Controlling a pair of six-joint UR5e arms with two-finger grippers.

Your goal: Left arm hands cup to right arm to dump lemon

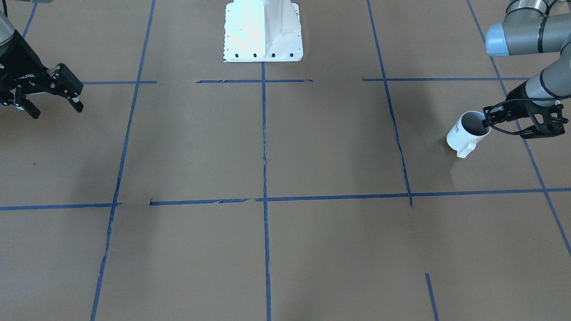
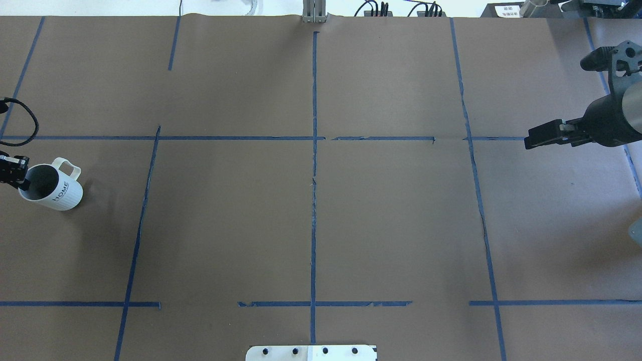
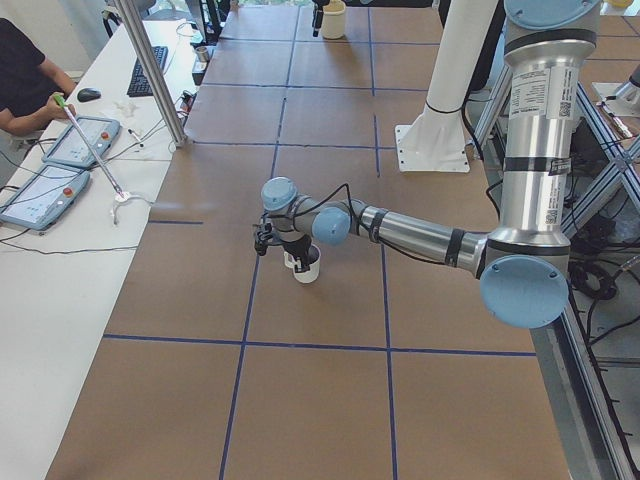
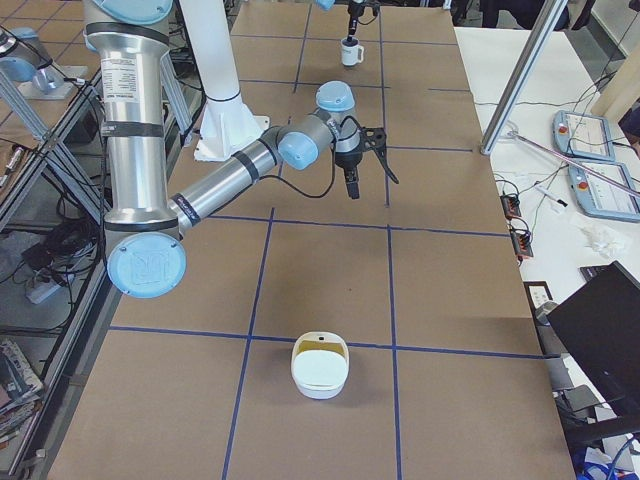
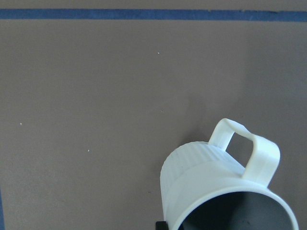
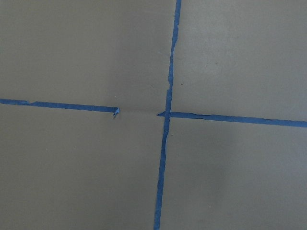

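Observation:
The cup point(image 1: 464, 136) is a white ribbed mug marked "HOME" point(image 2: 52, 189), upright with its mouth up. My left gripper point(image 1: 487, 120) is shut on its rim, one finger inside and one outside. The left wrist view shows the cup point(image 5: 211, 182) from just above, with its handle point(image 5: 252, 151) and grey inside. The lemon is hidden in every view. My right gripper point(image 1: 55, 109) hangs open and empty over the far side of the table, fingers spread wide point(image 2: 555, 103). The side views show the same: cup point(image 3: 308, 268), right gripper point(image 4: 372, 185).
The white robot pedestal point(image 1: 263, 31) stands at mid-table. A white bowl-like container point(image 4: 320, 367) sits on the table near the right end. A person point(image 3: 20, 75) sits at a side desk with tablets point(image 3: 80, 140). Blue tape lines point(image 6: 165, 115) grid the brown tabletop.

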